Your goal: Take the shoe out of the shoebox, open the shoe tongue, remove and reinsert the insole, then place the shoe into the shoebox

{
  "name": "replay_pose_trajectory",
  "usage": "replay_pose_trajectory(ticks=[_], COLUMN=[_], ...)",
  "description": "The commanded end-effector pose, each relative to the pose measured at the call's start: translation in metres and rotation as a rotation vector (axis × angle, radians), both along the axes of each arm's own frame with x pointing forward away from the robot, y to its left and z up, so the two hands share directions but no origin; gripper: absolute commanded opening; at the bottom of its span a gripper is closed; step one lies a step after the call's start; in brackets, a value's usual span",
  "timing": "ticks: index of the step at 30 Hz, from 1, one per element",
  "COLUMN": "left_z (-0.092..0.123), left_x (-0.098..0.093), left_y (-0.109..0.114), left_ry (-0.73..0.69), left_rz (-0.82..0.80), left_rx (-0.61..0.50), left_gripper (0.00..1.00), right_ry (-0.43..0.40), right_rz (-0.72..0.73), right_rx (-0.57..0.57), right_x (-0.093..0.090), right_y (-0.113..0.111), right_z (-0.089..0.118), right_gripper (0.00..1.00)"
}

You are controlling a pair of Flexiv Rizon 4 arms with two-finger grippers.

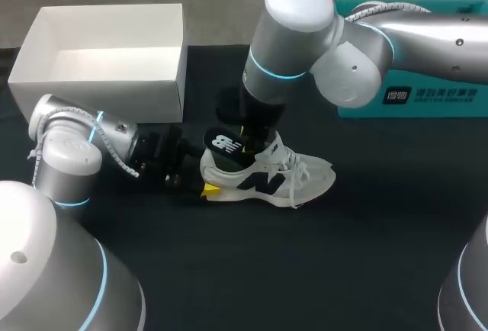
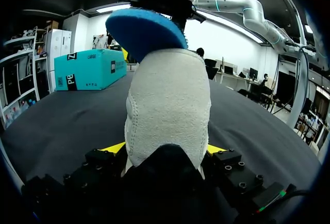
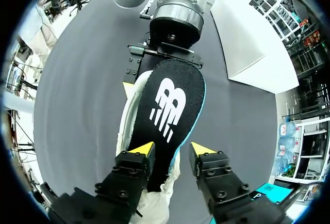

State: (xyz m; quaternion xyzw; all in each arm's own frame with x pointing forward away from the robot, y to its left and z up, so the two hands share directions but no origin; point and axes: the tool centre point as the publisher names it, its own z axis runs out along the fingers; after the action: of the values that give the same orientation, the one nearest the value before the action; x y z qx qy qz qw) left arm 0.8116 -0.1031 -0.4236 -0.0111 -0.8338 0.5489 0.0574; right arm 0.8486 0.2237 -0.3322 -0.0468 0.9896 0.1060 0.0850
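1. A white and navy shoe (image 1: 267,178) sits upright on the black tabletop (image 1: 343,255), toe to the right, just in front of the shoebox (image 1: 99,87).
2. The left gripper (image 1: 204,177) is closed on the shoe's heel, one yellow tip on each side.
3. A black insole (image 3: 167,105) with a blue underside sticks up out of the shoe's opening.
4. The right gripper (image 3: 171,152) hangs over the shoe with the insole between its tips; whether it grips it cannot be told.

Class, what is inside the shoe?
The black insole, front end tucked in, heel end sticking out. The upper of the shoe hides that front end and the toe space.
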Motion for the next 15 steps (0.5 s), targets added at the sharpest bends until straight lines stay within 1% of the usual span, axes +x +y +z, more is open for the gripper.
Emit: replay_pose_trajectory(ticks=[1, 6, 12, 15], left_z=[0.0, 0.0, 0.0, 0.0], left_x=[-0.0001, -0.0001, -0.0001, -0.0001], left_y=[-0.0003, -0.0003, -0.0003, -0.0003], left_ry=[0.001, 0.001, 0.001, 0.001], left_rz=[0.0, 0.0, 0.0, 0.0], left_rx=[0.002, 0.002, 0.002, 0.002], left_gripper=[0.0, 0.0, 0.0, 0.0], right_ry=[0.042, 0.086, 0.126, 0.158], right_rz=[0.031, 0.057, 0.075, 0.097], right_rx=[0.058, 0.12, 0.188, 0.214], right_x=[0.0068, 0.0053, 0.0026, 0.0039], right_y=[-0.0019, -0.0023, -0.0011, 0.0023], right_z=[-0.0022, 0.0008, 0.0027, 0.0005], right_gripper=[0.43, 0.42, 0.37, 0.38])
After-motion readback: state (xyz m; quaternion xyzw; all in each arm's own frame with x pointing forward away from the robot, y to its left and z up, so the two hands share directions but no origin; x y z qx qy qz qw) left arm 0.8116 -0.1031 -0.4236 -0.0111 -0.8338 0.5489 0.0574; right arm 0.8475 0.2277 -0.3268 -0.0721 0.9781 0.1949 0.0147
